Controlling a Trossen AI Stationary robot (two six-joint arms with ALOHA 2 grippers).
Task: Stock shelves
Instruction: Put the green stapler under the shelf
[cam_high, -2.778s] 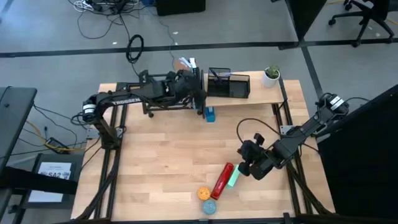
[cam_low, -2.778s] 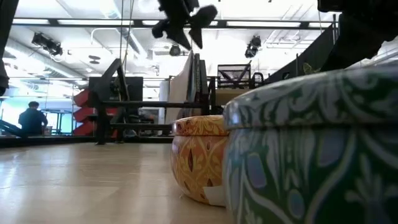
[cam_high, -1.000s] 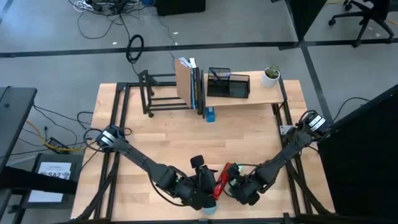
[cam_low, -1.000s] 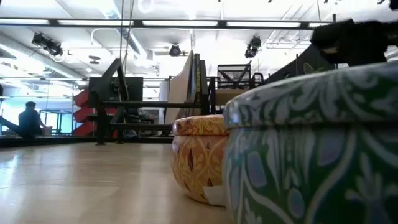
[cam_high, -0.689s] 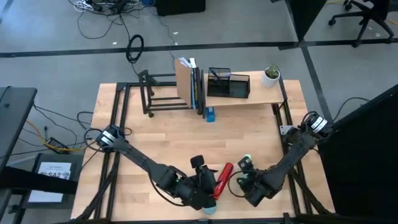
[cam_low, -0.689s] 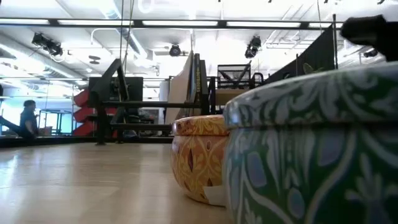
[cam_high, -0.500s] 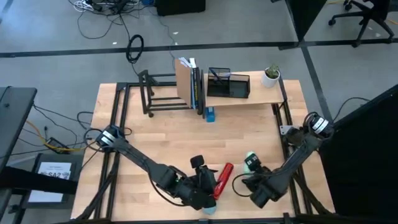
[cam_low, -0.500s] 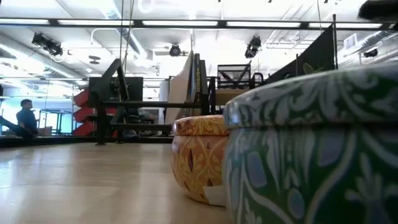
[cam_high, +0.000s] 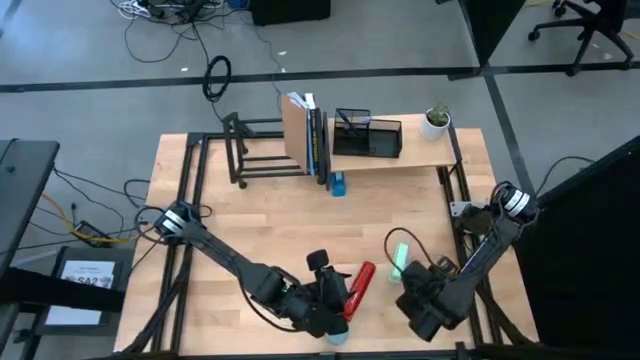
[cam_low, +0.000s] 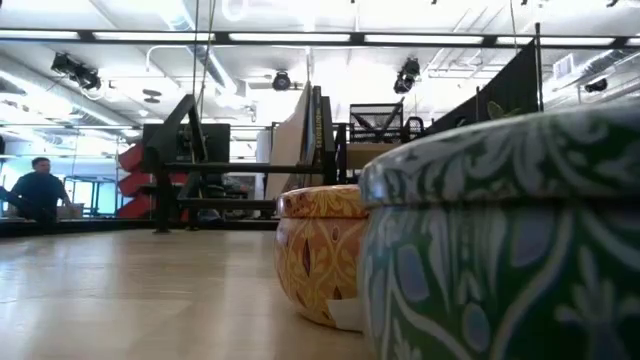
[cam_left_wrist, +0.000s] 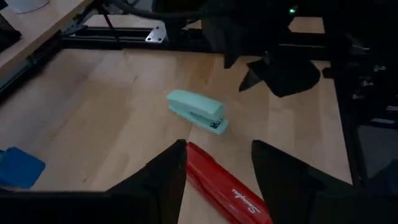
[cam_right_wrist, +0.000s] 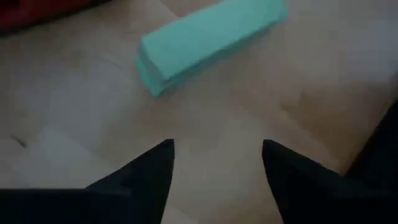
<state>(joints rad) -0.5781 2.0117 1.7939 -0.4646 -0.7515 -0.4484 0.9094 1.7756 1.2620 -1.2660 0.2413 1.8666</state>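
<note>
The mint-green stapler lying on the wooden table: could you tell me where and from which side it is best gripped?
Grip the mint-green stapler across its long narrow body, near the middle, coming from above. It lies flat and apart from the red stapler, so both long sides look free. The open right gripper is nearest it.

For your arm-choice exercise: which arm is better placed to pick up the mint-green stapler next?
The right: its open gripper faces the mint-green stapler lying free just ahead. The left gripper, also open, hovers over the red stapler instead.
</note>
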